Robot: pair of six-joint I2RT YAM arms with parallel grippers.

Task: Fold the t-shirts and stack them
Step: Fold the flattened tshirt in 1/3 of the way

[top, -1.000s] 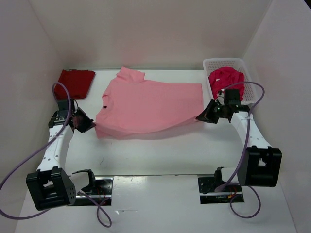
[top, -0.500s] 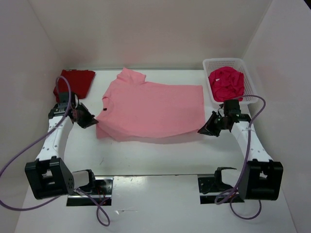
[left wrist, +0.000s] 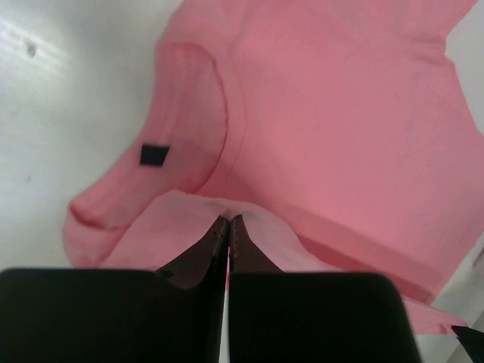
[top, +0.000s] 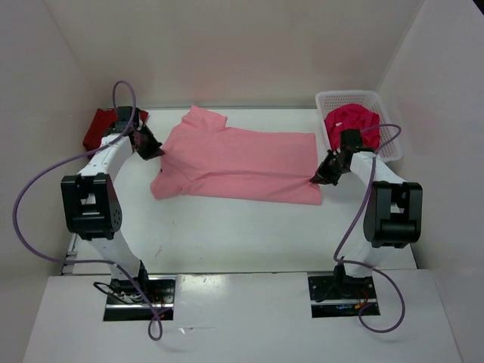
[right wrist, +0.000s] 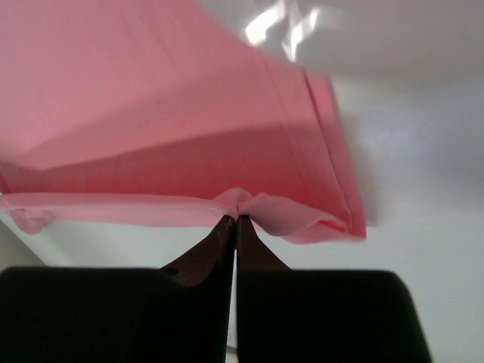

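A light pink t-shirt (top: 234,162) lies spread across the middle of the table, its near half folded back over itself. My left gripper (top: 158,150) is shut on its left edge near the collar (left wrist: 227,136), pinching a thin fold of cloth (left wrist: 249,219). My right gripper (top: 314,180) is shut on the shirt's right edge, where the hem (right wrist: 242,203) bunches at the fingertips. A dark red t-shirt (top: 102,127) lies folded at the back left, partly behind the left arm. A magenta t-shirt (top: 349,125) sits crumpled in the white basket (top: 378,98).
White walls close in the table at the back and both sides. The basket stands at the back right corner, right beside the right arm. Purple cables (top: 45,181) loop off both arms. The arm bases (top: 140,291) sit at the near edge.
The left gripper has carried the shirt's near edge away from the bases toward the back, folding it over. The arms now stretch far out; the left gripper has moved up beside the red shirt.
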